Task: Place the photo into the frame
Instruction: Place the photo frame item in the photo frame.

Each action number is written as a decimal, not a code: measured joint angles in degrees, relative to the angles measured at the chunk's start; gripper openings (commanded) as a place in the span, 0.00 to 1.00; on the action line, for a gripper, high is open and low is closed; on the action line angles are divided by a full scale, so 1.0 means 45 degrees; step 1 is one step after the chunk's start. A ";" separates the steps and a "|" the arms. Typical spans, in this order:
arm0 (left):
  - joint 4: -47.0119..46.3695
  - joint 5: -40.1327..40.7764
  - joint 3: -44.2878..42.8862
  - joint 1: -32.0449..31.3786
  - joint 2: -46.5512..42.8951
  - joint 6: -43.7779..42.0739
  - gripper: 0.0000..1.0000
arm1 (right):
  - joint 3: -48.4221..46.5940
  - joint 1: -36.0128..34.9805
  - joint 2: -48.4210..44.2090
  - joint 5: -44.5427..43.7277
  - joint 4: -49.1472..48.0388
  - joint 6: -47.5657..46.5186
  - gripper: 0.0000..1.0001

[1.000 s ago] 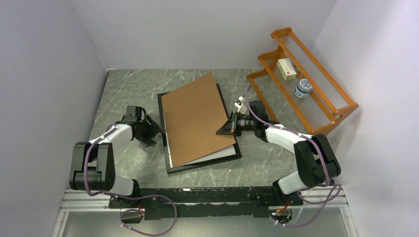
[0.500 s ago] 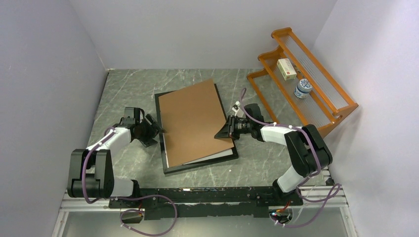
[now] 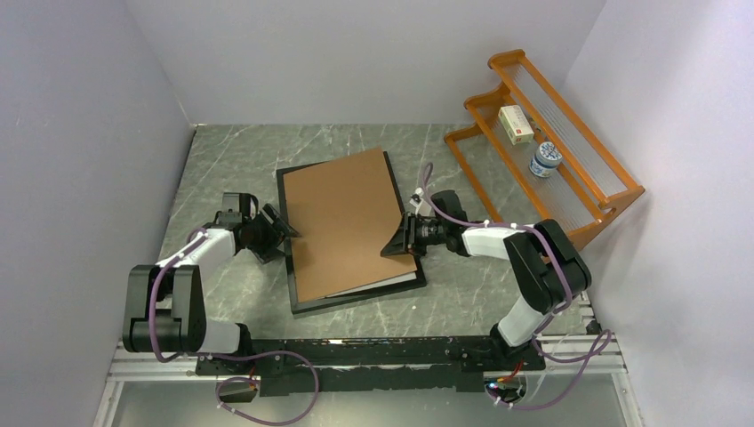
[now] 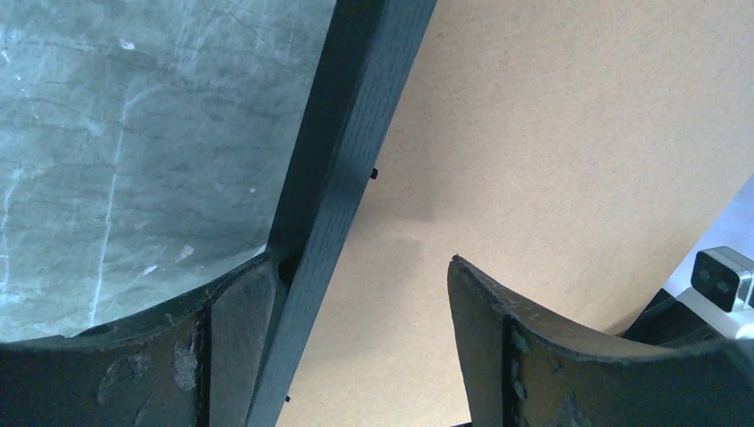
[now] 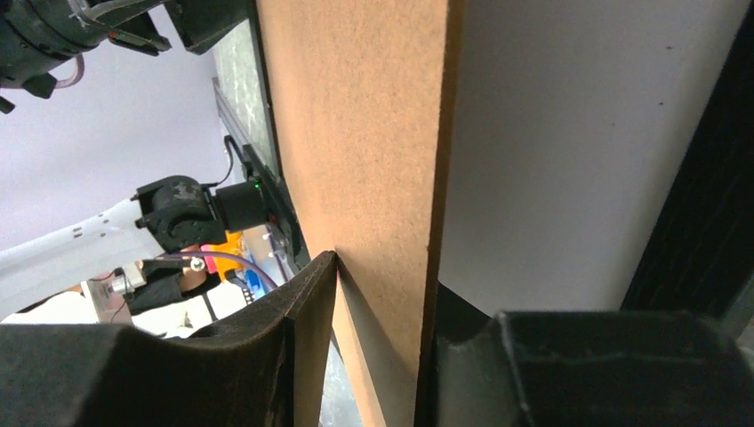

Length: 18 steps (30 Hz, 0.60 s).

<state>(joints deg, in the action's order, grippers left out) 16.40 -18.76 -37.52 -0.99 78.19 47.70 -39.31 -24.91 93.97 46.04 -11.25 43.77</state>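
A: Where's the frame (image 3: 287, 240)?
B: Flat on the worktop (image 3: 231, 160), backing board (image 3: 347, 222) askew over it. Left tool (image 4: 364, 267) spread astride its rail; right tool (image 3: 396, 242) brackets the board's edge, grip unclear.

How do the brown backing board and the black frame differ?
The backing board is brown; the frame is black. The board lies on top, right edge raised, while the frame rests flat on the table. The board's edge sits inside the right gripper, the frame's rail inside the left gripper. Both are rectangular.
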 measured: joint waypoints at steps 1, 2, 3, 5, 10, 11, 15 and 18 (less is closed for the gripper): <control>-0.0034 -0.0034 0.0000 0.0029 0.0078 0.0000 0.75 | -0.0010 -0.0034 0.0063 -0.0063 0.0019 -0.0005 0.37; -0.0063 -0.0063 0.0000 0.0053 0.0146 0.0000 0.75 | -0.0019 -0.0068 0.0117 -0.0151 0.0063 -0.0015 0.39; -0.0068 -0.0073 0.0000 0.0087 0.0209 -0.0005 0.75 | -0.0039 -0.0087 0.0146 -0.0219 0.0170 -0.0034 0.42; -0.0058 -0.0092 0.0000 0.0121 0.0257 -0.0024 0.75 | -0.0165 -0.0146 0.0155 -0.0423 0.0476 -0.0199 0.51; 0.0248 0.0029 0.0000 0.0131 0.0180 -0.0223 0.76 | -0.0777 -0.0267 0.0083 -0.1161 0.1642 -0.0913 0.73; 0.0393 0.0097 -0.0010 0.0131 0.0112 -0.0311 0.76 | -0.0908 -0.0272 0.0010 -0.1321 0.1962 -0.1059 0.75; 0.0869 0.0330 -0.0102 0.0238 -0.0253 -0.0534 0.76 | -0.1554 -0.0272 -0.0321 -0.2205 0.3473 -0.1651 0.76; 0.1083 0.0486 -0.0170 0.0427 -0.0476 -0.0690 0.77 | -0.1807 -0.0272 -0.0403 -0.2681 0.4206 -0.2001 0.74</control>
<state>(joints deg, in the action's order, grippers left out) 21.28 -16.58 -38.28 0.93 76.05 44.60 -47.44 -26.13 92.16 33.98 7.68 34.76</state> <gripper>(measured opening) 0.762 0.757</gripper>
